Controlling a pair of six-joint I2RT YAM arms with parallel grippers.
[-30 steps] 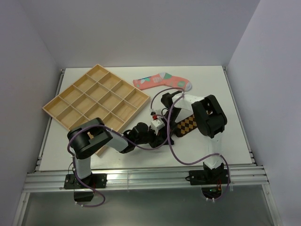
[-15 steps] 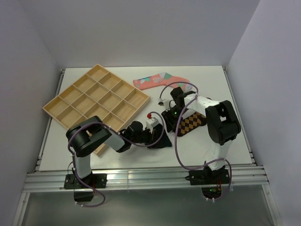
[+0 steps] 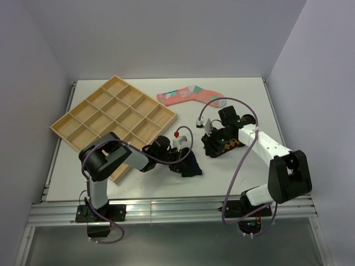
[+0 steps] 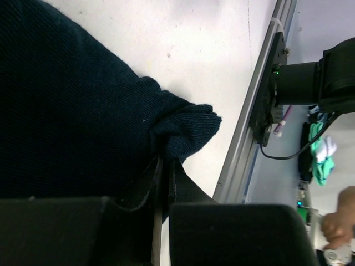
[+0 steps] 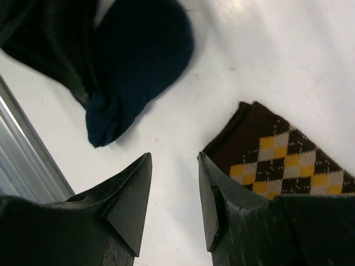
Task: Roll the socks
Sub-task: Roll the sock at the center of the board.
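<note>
Fabric soft, limp, light, likely slumps unless pinched at an edge: left claw point(image 4: 166, 165) clamped on navy sock point(image 3: 191, 166) lower centre of top view, right claw point(image 5: 175, 159) apart beside diamond sock point(image 5: 277, 166) cuff, right of centre.

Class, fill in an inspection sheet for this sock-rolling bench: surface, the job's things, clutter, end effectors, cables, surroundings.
Surface: white table, no spills seen.
Job's things: navy sock bunched near the front; diamond sock lying flat to its right; pink sock flat at the rear, neither arm on it.
Clutter: wooden divided tray at the left rear.
End effectors: left end effector shut on a fold of the navy sock; right end effector open, holding nothing, over bare table between the navy and diamond socks.
Cables: purple cables loop loosely off both arms.
Surroundings: plain walls; metal rail along the near edge.
</note>
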